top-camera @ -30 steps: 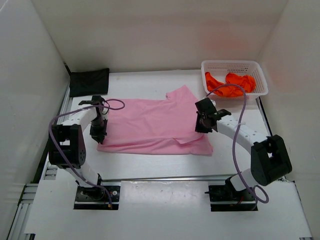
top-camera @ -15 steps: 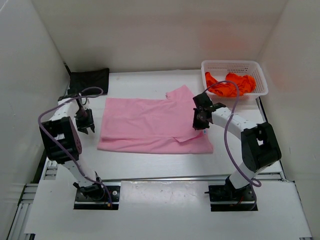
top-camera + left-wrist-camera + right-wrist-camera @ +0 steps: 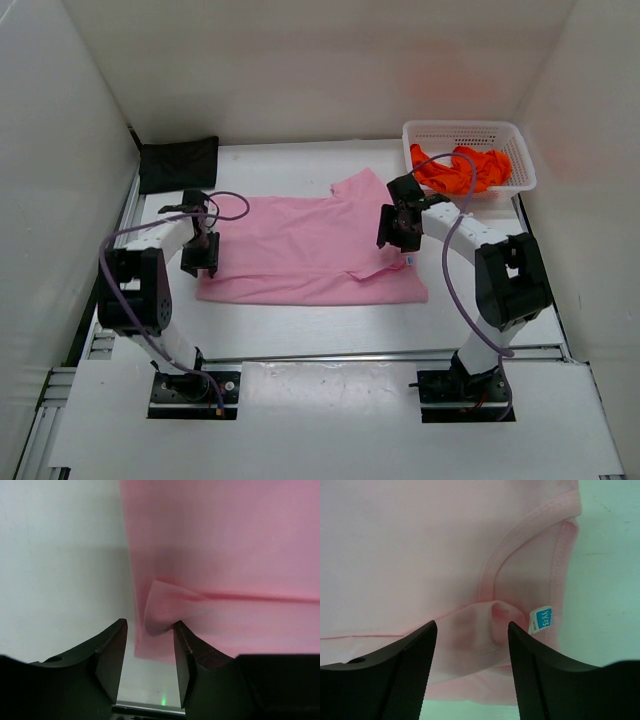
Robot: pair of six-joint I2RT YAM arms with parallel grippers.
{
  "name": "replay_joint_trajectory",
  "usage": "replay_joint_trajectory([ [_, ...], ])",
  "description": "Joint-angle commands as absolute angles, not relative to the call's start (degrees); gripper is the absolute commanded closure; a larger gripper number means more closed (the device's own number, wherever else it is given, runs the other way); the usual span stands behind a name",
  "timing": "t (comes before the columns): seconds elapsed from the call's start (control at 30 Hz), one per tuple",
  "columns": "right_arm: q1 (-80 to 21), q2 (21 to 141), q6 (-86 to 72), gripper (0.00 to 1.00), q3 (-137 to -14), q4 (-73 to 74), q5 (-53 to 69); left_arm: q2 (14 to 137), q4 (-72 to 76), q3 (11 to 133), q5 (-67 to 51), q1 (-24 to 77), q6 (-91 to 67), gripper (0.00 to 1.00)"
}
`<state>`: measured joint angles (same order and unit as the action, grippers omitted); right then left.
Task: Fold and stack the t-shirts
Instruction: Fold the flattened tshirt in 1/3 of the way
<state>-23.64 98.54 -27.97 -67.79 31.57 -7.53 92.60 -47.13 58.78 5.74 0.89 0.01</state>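
Top external: the pink t-shirt (image 3: 300,255) lies flat, left of the basket (image 3: 465,124). The left gripper (image 3: 200,264) and right gripper (image 3: 397,238) hover at its opposite ends, jaws apart and empty, likely to grip both ends evenly.

I see the pink t-shirt (image 3: 310,250) lying flat mid-table, folded into a wide band, one sleeve (image 3: 360,190) poking toward the far right and a blue tag (image 3: 540,618) at its right end. The black t-shirt (image 3: 178,163) sits folded in the far left corner. The orange-red t-shirt (image 3: 465,168) lies crumpled in the basket (image 3: 460,126), far right.
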Motion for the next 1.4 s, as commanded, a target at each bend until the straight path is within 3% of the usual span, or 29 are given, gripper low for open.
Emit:
replay_joint_trajectory([
  [0.0,-22.4,96.3,-27.4,0.35,-70.4,34.2,-9.1,96.6,-44.0,64.9,11.0,0.3,0.0,0.47],
  [0.2,-19.8,87.1,-27.4,0.33,-62.0,34.2,-9.7,102.0,-47.1,69.8,9.6,-2.4,0.0,0.37],
  [0.5,-14.5,73.2,-27.9,0.28,-45.8,35.8,-3.3,98.1,-51.5,71.0,-6.0,-12.6,0.0,0.30],
  [0.63,-13.3,73.2,-29.0,0.27,-40.4,33.6,0.4,93.3,-52.2,65.3,-8.8,-12.6,0.0,0.29],
  [0.87,-7.7,77.3,-32.2,0.27,-36.9,24.7,10.7,96.3,-52.2,57.4,-10.2,-10.4,0.0,0.27],
  [0.97,-7.7,78.9,-33.2,0.37,-36.9,23.6,12.6,99.0,-51.4,56.8,-9.6,-10.4,0.0,0.27],
  [1.03,-7.7,79.7,-33.8,0.43,-36.9,23.6,15.0,100.0,-51.4,56.8,-9.6,-10.4,0.0,0.31],
  [1.1,-7.7,79.7,-33.8,0.53,-36.3,23.6,15.0,100.6,-51.4,56.8,-10.3,-10.4,0.0,0.48],
  [1.13,-7.7,79.7,-34.4,0.58,-35.7,23.6,15.0,100.6,-51.4,56.8,-10.8,-10.4,0.0,0.57],
  [1.17,-7.7,79.2,-34.4,0.64,-35.7,23.6,15.0,100.6,-51.4,56.8,-11.7,-10.4,0.0,0.77],
  [1.2,-7.0,79.2,-34.4,0.72,-35.2,23.6,15.6,100.6,-51.4,56.8,-11.7,-10.4,0.0,0.87],
  [1.23,-6.4,79.2,-34.4,0.89,-35.2,25.1,15.6,100.1,-52.1,56.8,-12.5,-11.0,0.0,0.90],
  [1.27,-5.8,78.1,-34.4,0.94,-35.2,25.9,15.6,99.6,-52.6,56.8,-13.1,-11.0,0.0,0.90],
  [1.3,-5.8,77.3,-33.7,1.00,-34.6,27.8,15.6,98.9,-53.3,56.8,-13.1,-12.0,0.0,0.90],
  [1.37,-4.5,73.4,-32.9,1.00,-34.1,30.1,14.4,95.9,-55.9,56.8,-12.6,-14.5,0.0,0.90],
])
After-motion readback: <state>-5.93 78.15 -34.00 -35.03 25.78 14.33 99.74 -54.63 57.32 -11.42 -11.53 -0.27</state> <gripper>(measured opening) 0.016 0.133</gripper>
